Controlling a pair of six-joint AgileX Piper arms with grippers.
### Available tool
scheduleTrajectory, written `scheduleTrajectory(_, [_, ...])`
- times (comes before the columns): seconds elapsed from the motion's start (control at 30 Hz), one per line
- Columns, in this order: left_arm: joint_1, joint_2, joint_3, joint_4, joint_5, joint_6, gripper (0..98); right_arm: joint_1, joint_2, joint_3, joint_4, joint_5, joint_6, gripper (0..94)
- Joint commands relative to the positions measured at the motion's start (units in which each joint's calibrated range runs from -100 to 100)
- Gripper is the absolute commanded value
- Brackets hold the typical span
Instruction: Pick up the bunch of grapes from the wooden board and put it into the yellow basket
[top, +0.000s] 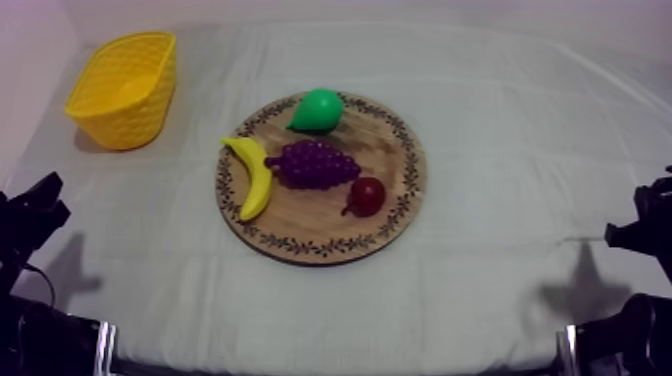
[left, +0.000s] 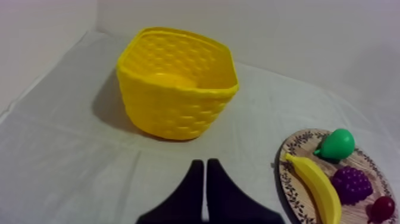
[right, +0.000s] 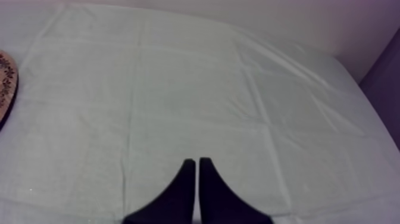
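A purple bunch of grapes (top: 314, 164) lies in the middle of the round wooden board (top: 392, 205), between a banana (top: 252, 176) and a small red fruit (top: 366, 196). The yellow basket (top: 126, 88) stands at the far left of the table, with nothing in it. My left gripper (top: 40, 206) is raised at the left edge, my right gripper (top: 648, 224) at the right edge. In the left wrist view the shut gripper (left: 205, 170) points at the basket (left: 178, 80), with the grapes (left: 351, 183) on the board (left: 297, 143) beside it. The right gripper (right: 193, 168) is shut over bare cloth.
A green pear (top: 318, 109) lies at the board's far edge, also seen as the pear (left: 337, 144) beside the banana (left: 315, 186) and the grapes. The board's rim (right: 6, 83) borders the cloth to the left of the right gripper.
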Motion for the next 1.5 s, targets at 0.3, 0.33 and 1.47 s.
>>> scheduleTrajectory(0.3, [3.6,0.0,0.0,0.05,0.0,-0.5,0.0,0.0,0.0,0.0,0.0,0.0,0.0,0.3])
scheduleTrajectory(0.33, [4.7,0.0,0.0,0.06,0.0,-0.4,0.0,0.0,0.0,0.0,0.0,0.0,0.0,0.3])
scheduleTrajectory(1.47, [23.6,46.4,-30.6,-5.54,17.6,-5.4,0.4,0.0,0.0,0.0,0.0,0.0,0.0,0.3])
